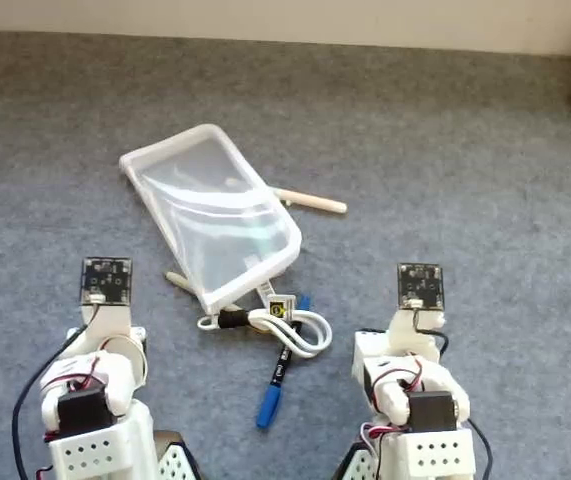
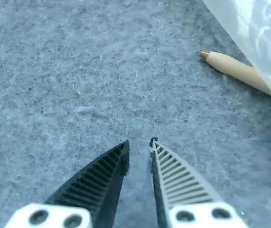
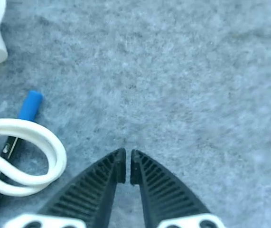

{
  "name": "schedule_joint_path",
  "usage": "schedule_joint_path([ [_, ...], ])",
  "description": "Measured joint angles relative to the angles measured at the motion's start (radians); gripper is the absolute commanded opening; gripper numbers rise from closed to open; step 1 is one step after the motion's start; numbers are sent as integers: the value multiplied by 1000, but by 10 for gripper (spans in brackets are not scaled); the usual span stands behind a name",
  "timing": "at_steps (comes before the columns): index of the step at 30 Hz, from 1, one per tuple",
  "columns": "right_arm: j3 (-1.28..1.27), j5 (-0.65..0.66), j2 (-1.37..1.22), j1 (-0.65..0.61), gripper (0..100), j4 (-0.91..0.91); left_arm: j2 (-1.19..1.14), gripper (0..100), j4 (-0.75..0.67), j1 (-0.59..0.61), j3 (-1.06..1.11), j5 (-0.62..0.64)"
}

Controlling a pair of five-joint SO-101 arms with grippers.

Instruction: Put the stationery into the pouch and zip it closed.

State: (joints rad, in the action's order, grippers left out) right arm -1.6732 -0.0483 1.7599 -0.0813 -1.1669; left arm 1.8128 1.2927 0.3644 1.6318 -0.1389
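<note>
1. L pincer (image 2: 139, 142) is being held low over the counter (image 2: 69, 71), its jaws parted by a slim gap w/ nothing btwn them. R pincer (image 3: 127, 153) is being kept all but clenched, also w/o load.
2. Pouch (image 1: 215, 210) is lying flat ahead of both pincers, nearer the L one. Whether its zip is being left open can't be told.
3. Stationery is being left outside the pouch. Beige pencil (image 1: 310, 202) is being pinned under it, w/ one tip poking out ahead and inward of the L pincer. Blue pen (image 1: 280, 372) and white cable (image 1: 263, 320) are lying just inward of the R pincer, the cable crossing over the pen.
4. Step in hand, as judged: the 1st pickup isn't yet being started.
   - The pen is prob. best taken by the R pincer.
   - Jaws should be widened before being lowered.
   - The barrel should be gripped crosswise near the capped end, clear of the cable loop, so the loop isn't being dragged along.
5. The pouch mouth will likely need holding by the L pincer while items are being fed in. The thin film is prob. going to slide on the counter.
6. Room:
   - Bare counter is lying outward of each pincer and beyond the pouch, and its far edge is sitting well ahead.
   - The tight spot is btwn the pincers, where cable, pen and pouch corner are being crowded together.
</note>
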Motion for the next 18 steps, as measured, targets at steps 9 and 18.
schedule_joint_path([
  [9,5,78,0,15,26,51,0,88,0,63,-2,0],
  [18,129,411,0,15,32,68,0,88,-28,244,9,-2],
])
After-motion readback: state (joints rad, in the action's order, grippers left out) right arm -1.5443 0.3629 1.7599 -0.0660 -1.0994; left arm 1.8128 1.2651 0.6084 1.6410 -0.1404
